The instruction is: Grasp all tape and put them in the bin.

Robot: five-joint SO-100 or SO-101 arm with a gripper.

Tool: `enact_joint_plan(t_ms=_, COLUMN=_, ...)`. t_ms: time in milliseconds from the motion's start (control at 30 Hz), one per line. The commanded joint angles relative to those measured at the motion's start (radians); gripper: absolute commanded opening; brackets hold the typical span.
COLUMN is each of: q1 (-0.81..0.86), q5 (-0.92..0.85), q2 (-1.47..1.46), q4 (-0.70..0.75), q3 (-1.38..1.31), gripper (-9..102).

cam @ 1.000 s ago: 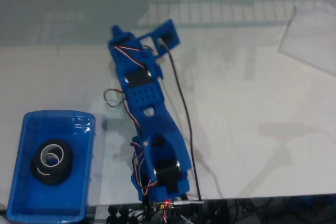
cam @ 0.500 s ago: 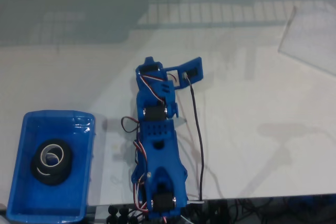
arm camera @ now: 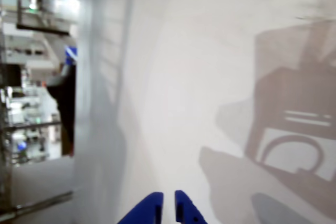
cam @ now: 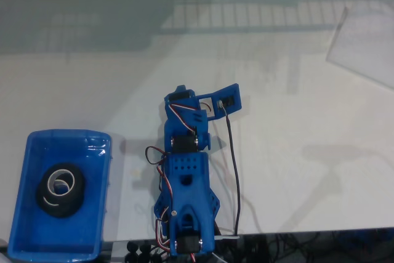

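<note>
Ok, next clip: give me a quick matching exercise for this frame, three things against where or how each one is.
Things:
1. tape rolls
2. bin
3. pincer

States:
A. tips nearly together, nothing between them, above bare table
B. stacked inside the blue tray
C. at the table's lower left in the fixed view

Pairs: 1-B, 2-C, 3-A

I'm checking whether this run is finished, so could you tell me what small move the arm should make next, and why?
Probably just settle into its folded rest pose and stop. The tape lies stacked in the bin, and no roll shows on the white table. The gripper is nearly closed, holds nothing and points over bare table, so nothing seems left to grasp.
</note>
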Motion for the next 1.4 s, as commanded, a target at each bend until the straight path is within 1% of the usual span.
enact_joint_plan(t_ms=0, q1=0.009, q5=-0.018, q2=0.015, q4=0.023, q3=0.009, gripper=0)
enact_joint_plan(t_ms=100, q1=0.009, q5=-0.032, q2=0.015, q4=0.029, q3=0.052, gripper=0)
enact_joint_plan(t_ms=1367, q1=0.009, q5=-0.031, q2=0.015, q4=0.031, q3=0.052, gripper=0)
